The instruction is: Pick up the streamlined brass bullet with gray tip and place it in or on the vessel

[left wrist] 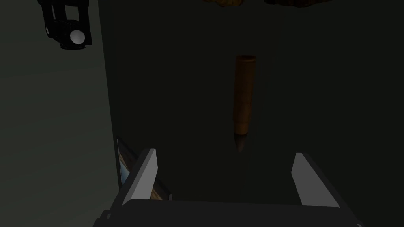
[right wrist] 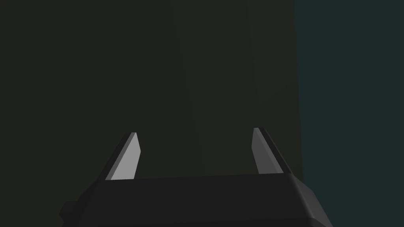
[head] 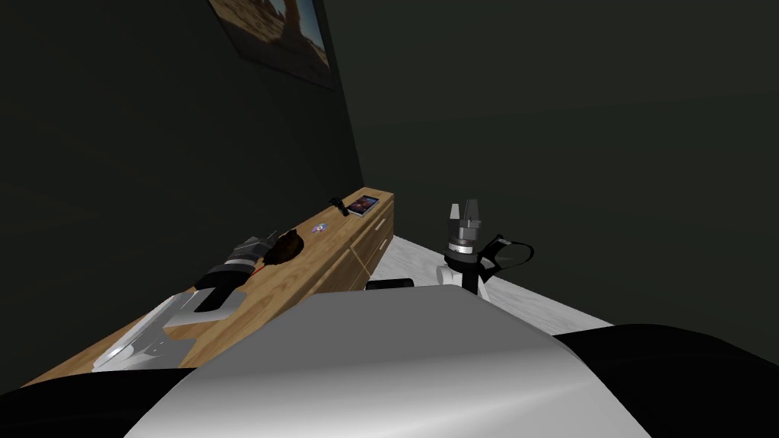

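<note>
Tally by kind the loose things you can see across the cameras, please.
Brass bullet: 1
Dark brown vessel: 1
Book: 1
Disc: 1
Small black object: 1
Total: 5

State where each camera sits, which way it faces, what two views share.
Head: on the head, forward and slightly down along the wooden sideboard; left gripper at it, right gripper raised.
Left wrist: on that hand, facing the brass bullet past open fingers.
Right wrist: on that hand, facing a dark wall, fingers open.
Shared: head and wrist views both show the grippers.
</note>
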Robot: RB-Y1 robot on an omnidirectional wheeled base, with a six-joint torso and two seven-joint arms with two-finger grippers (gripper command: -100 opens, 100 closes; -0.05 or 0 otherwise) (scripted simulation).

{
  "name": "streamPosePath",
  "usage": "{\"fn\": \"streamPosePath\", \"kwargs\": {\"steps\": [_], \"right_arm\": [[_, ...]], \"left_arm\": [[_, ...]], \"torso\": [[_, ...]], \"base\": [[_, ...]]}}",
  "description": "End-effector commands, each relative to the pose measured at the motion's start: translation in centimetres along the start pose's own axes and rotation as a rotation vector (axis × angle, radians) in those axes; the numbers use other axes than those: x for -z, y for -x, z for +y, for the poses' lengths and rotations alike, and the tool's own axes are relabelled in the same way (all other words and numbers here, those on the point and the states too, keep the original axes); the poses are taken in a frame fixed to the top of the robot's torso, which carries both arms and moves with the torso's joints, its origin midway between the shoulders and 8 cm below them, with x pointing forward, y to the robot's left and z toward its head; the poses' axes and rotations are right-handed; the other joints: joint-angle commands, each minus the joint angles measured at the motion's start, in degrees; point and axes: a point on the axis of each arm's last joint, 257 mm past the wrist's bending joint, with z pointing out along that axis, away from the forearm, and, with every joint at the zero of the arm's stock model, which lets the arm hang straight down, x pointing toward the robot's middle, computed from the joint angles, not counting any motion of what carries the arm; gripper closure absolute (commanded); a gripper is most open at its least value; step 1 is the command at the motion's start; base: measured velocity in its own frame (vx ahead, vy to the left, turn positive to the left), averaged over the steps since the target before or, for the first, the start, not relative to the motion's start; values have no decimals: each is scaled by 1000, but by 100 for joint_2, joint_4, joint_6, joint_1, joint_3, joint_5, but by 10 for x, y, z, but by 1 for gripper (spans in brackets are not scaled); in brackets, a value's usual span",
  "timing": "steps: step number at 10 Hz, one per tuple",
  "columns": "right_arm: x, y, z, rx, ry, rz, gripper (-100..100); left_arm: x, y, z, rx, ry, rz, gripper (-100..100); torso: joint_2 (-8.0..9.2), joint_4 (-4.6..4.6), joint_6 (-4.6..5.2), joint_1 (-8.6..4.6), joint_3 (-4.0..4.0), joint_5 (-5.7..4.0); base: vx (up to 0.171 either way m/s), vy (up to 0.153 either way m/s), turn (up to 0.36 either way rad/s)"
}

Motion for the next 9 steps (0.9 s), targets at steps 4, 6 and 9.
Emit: {"fn": "streamPosePath", "kwargs": {"steps": [4,6,9], "right_arm": [[0,0,0,0,0,0,0],[0,0,0,0,0,0,0],[0,0,0,0,0,0,0]], "left_arm": [[0,19,2,-2,-3,-4,-100],[0,38,2,-4,-10,-6,-100],[-1,61,-2,-4,-23,-5,-100]], "torso": [[-1,0,-1,-4,-1,-2],[-5,-1,-1,-10,-3,-4],[-4,-1,0,-12,-2,-3]], "base": [[5,-7,17],[16,-24,34],[11,-25,29]]}}
